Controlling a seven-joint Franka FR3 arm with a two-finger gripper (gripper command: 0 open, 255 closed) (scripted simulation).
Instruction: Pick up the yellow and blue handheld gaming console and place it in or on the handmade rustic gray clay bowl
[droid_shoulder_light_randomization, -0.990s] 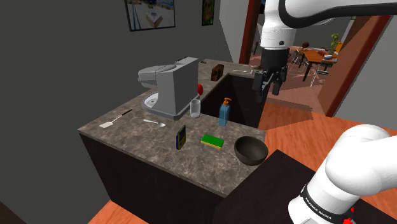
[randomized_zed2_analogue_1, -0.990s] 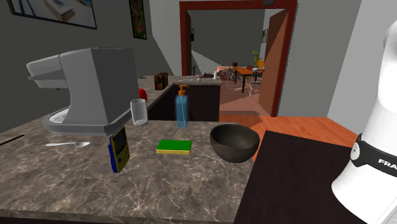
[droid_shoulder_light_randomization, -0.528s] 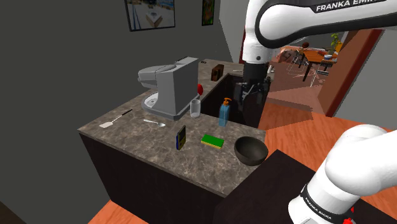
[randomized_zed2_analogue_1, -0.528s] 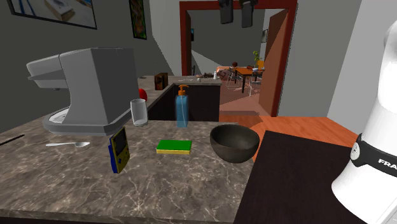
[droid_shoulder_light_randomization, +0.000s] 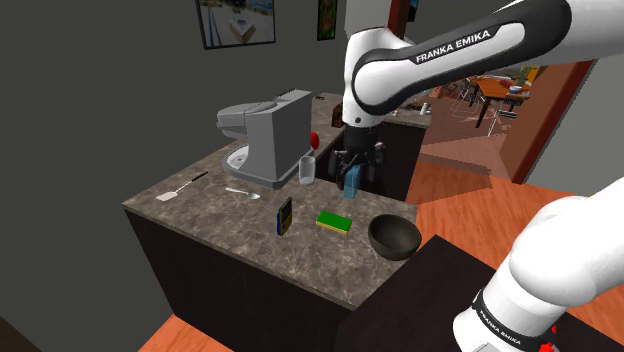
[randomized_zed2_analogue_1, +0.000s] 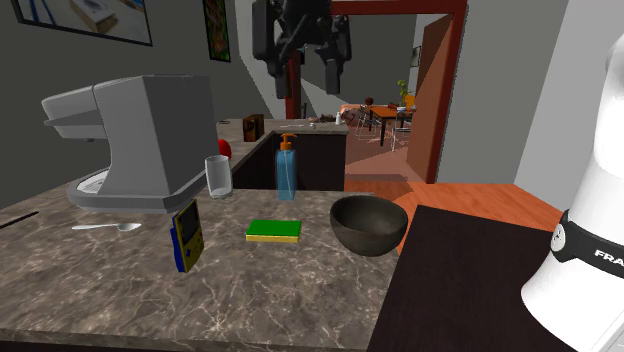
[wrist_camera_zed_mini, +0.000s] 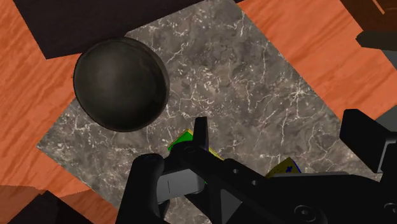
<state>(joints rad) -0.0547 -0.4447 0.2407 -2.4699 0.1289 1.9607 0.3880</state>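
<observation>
The yellow and blue console (droid_shoulder_light_randomization: 284, 215) stands on edge on the marbled counter (droid_shoulder_light_randomization: 215, 222), also seen as the console (randomized_zed2_analogue_1: 187, 234) near the counter's middle. The dark round bowl (droid_shoulder_light_randomization: 394, 237) sits empty by the counter corner next to the stand; the bowl (randomized_zed2_analogue_1: 368, 223) is upright, and the bowl (wrist_camera_zed_mini: 121, 83) lies below the hand. A yellow-blue tip of the console (wrist_camera_zed_mini: 284, 170) peeks past the black hand. My gripper (droid_shoulder_light_randomization: 357, 171) hangs open and empty, high over the counter, and the gripper (randomized_zed2_analogue_1: 308, 78) is well above both console and bowl.
A green-yellow sponge (droid_shoulder_light_randomization: 334, 222) lies between console and bowl. A blue soap bottle (randomized_zed2_analogue_1: 287, 170), a glass (randomized_zed2_analogue_1: 218, 176) and a grey coffee machine (randomized_zed2_analogue_1: 135, 140) stand behind. A spoon (droid_shoulder_light_randomization: 242, 192) and a spatula (droid_shoulder_light_randomization: 180, 188) lie past the console. The orange floor (droid_shoulder_light_randomization: 455, 190) drops beyond the counter edge.
The arm has swung from the doorway toward the shoulder view's left and lowered, bringing the gripper over the counter. Console, bowl and sponge have not moved.
</observation>
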